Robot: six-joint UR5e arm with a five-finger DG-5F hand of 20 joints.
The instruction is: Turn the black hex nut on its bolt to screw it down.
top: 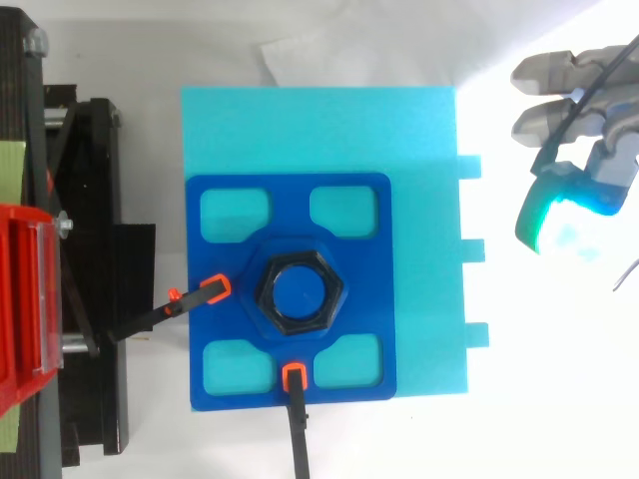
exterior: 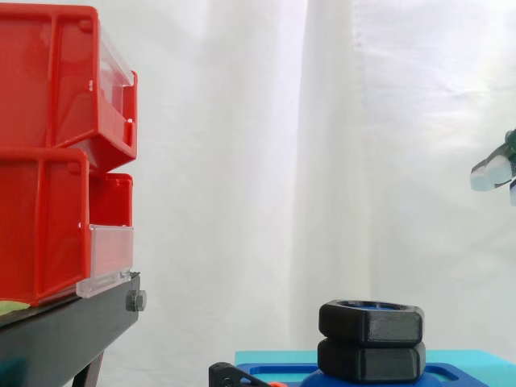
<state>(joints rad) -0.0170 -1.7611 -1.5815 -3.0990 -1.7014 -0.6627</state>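
Note:
The black hex nut [top: 298, 291] sits on a blue bolt at the centre of a dark blue plate [top: 230, 259]. In the side view the nut [exterior: 371, 321] rests on top of a second black hex piece [exterior: 371, 359]. My hand [top: 561, 72] hovers at the upper right, beyond the cyan block and well clear of the nut. Its fingers are loosely extended and hold nothing. One fingertip pad [top: 561, 216] glows cyan. In the side view a pale fingertip [exterior: 492, 171] enters at the right edge, high above the nut.
The dark blue plate lies on a cyan foam block [top: 319, 130]. Two black clamps with orange tips [top: 214, 289] [top: 294, 376] hold the plate at its left and front. Red bins [exterior: 56, 153] on a black stand [exterior: 64, 330] are at the left.

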